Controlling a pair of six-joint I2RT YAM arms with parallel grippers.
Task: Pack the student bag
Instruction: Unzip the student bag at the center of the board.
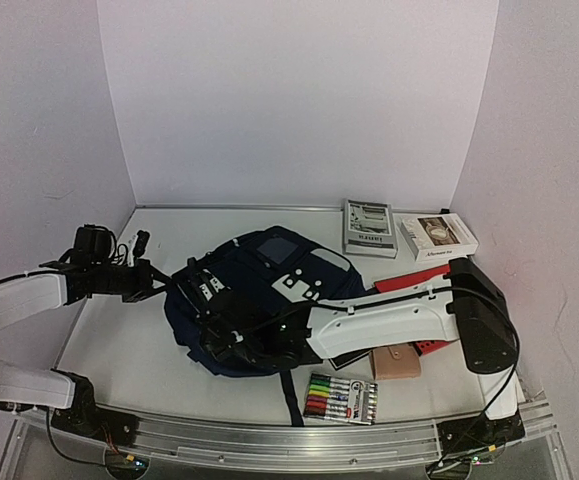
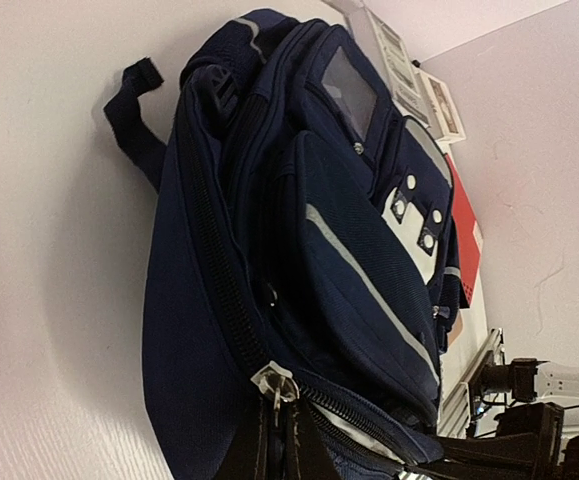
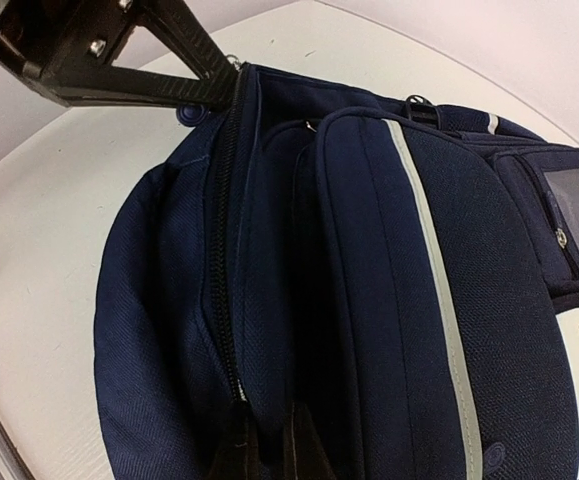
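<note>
At the left of the overhead view, the left gripper (image 1: 155, 282) is extended low over the table (image 1: 119, 350) to the left flank of the bag. In its wrist view the jaws are seen pinched together on the metal zip pull (image 2: 274, 383) at the lower middle of the frame. This is presumably so that the main zip can be drawn along and the big compartment opened.

The bag (image 1: 269, 290) is laid flat in the middle of the table with its front pockets upward. The main zip is seen shut along the length shown in the right wrist view, so nothing is judged to be packed yet.

Below and just left of the bag's centre, the right gripper (image 1: 231, 345) is extended across from the right-hand base. In its wrist view the jaws are closed on the dark fabric beside the zip line, most likely so that the bag is held taut against the other arm's pull.

Further right, the things to be packed are laid out:
- a pack of markers (image 1: 341, 398) at the lower middle
- a tan pouch (image 1: 397, 362) just above the markers
- a red folder (image 1: 409, 280) partly covered by the right arm
- a grey book (image 1: 369, 228) and a white book (image 1: 437, 236) at the upper right
</note>
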